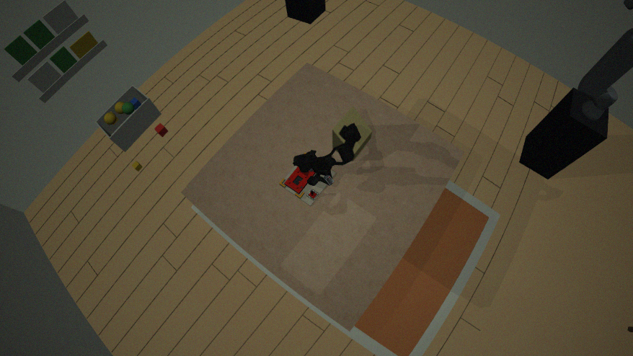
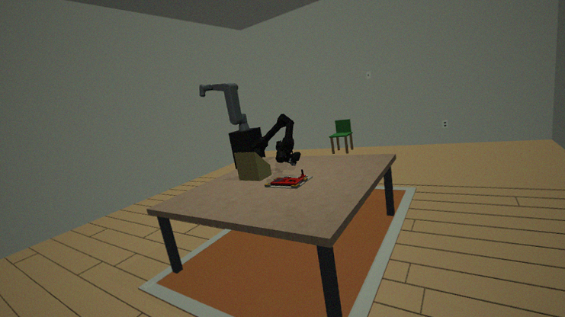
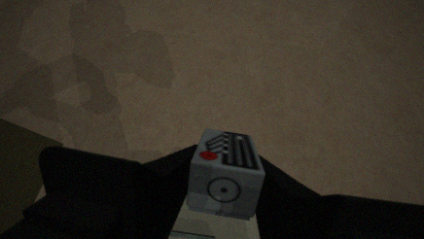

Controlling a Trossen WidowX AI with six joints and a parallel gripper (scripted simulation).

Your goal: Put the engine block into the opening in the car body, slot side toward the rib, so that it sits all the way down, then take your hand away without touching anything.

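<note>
My gripper (image 1: pixel 327 179) (image 2: pixel 293 161) (image 3: pixel 225 155) is shut on the grey engine block (image 3: pixel 225 189), which has a round mark on its near face, and a red dot and dark stripes on its upper face in the wrist view. The gripper is tilted and holds the block above the table, over or near the side of the pale board (image 1: pixel 309 202) by the top view. The red car body (image 1: pixel 299 187) (image 2: pixel 283 182) lies on that board, partly hidden by the arm in the top view. The dark opening (image 1: pixel 298 180) shows in it. The rib and the block's slot cannot be made out.
Yellow corner pieces (image 1: pixel 299 194) stand around the car body. A small red part (image 1: pixel 313 194) sits in a grey holder on the board, with a dark upright post (image 2: pixel 302 172) near it. The olive pedestal (image 1: pixel 360 121) (image 2: pixel 247 167) stands by the arm's base on the table (image 2: pixel 242 209).
</note>
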